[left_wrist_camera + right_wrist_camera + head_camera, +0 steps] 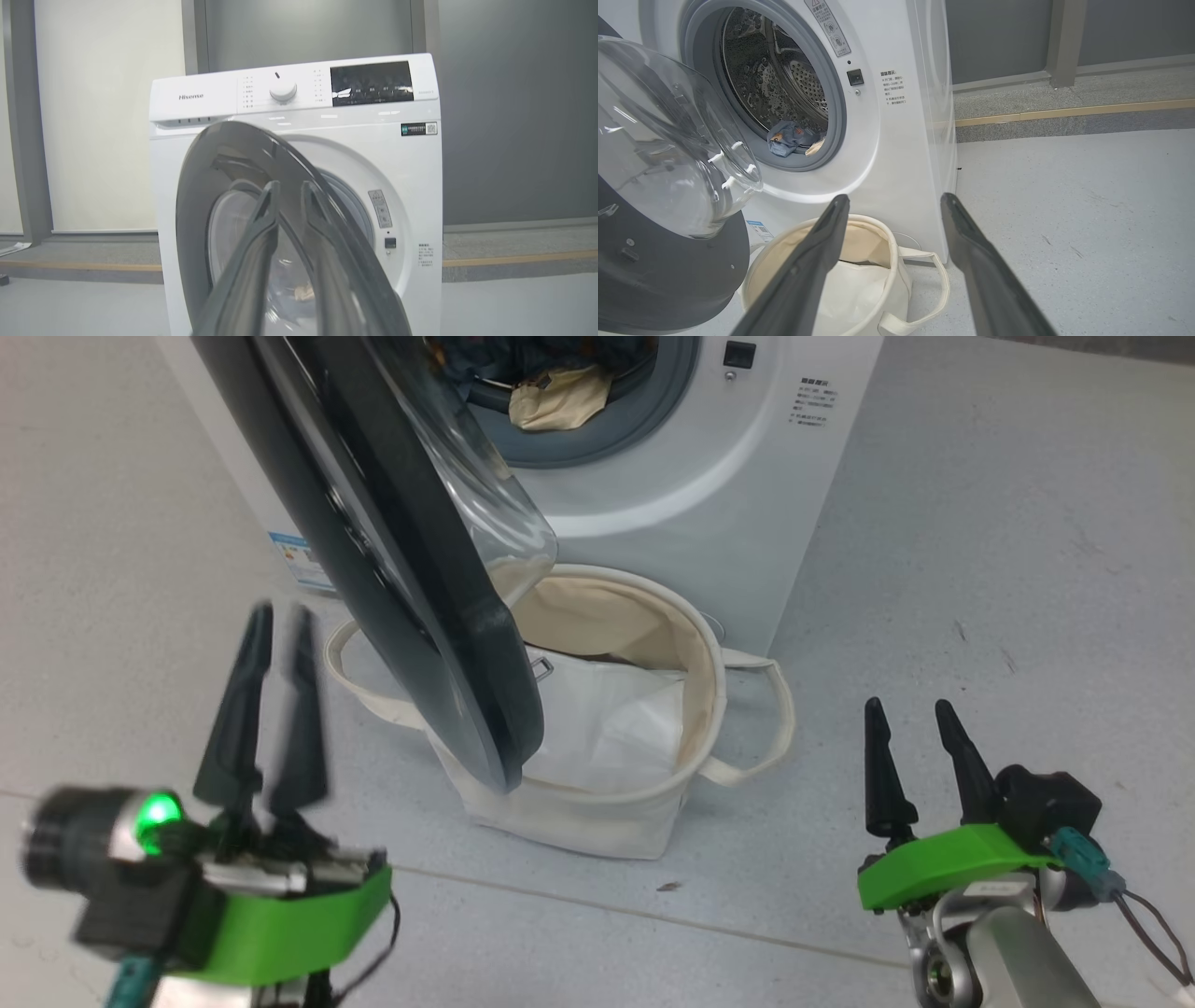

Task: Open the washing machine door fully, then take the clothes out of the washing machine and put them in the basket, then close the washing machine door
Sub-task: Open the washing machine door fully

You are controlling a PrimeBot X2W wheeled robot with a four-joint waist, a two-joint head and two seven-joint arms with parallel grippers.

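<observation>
You are in what looks like a bare test hall or lab: the washing machine (411, 186) stands freely on a speckled grey floor (1064, 210), backed by plain grey wall panels (514, 116) and a brass-edged stone kerb (1064, 95).

- Washing machine door (401, 569): wide black rim, glossy and reflective; centre bowl of clear glass, smooth.
- Washing machine (709, 476): white casing, smooth, with a slight sheen.
- Door ring (838, 116): grey rubber, matt.
- Drum (803, 79): perforated steel, bright.
- Clothes (787, 137): soft blue cloth, crumpled.
- Beige piece (560, 397): also cloth.
- Basket (597, 821): cream canvas, matt, with fabric handles.
- Sheet (616, 728) in the basket: white, matt, creased.
- Floor (980, 616): grey, speckled, matt.
- Right gripper (907, 705): jaws dark and matt; collar of smooth green plastic.
</observation>
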